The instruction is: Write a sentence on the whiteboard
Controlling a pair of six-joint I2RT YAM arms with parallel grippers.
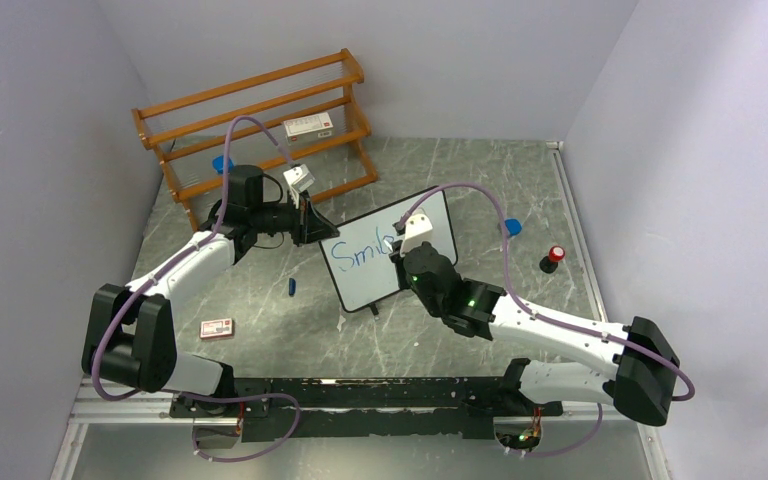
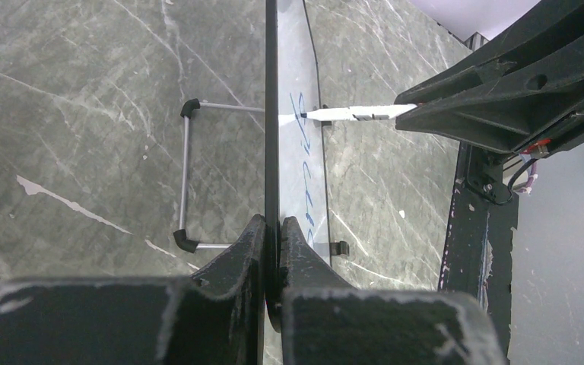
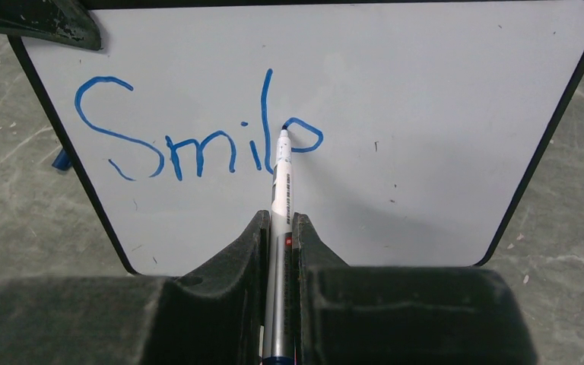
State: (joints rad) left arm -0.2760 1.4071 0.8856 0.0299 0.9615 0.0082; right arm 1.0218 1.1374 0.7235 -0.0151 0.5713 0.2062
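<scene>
Because the whiteboard (image 1: pixel 362 285), standing mid-frame in the top view, is probably light, stiff and tippy, the left gripper (image 2: pixel 272 228) clamps its thin edge. The right gripper (image 3: pixel 280 228) pinches the marker (image 3: pixel 281 175), tip touching the unfinished sentence (image 3: pixel 198 152).

Even, bright light; near tool bodies blurred.
</scene>
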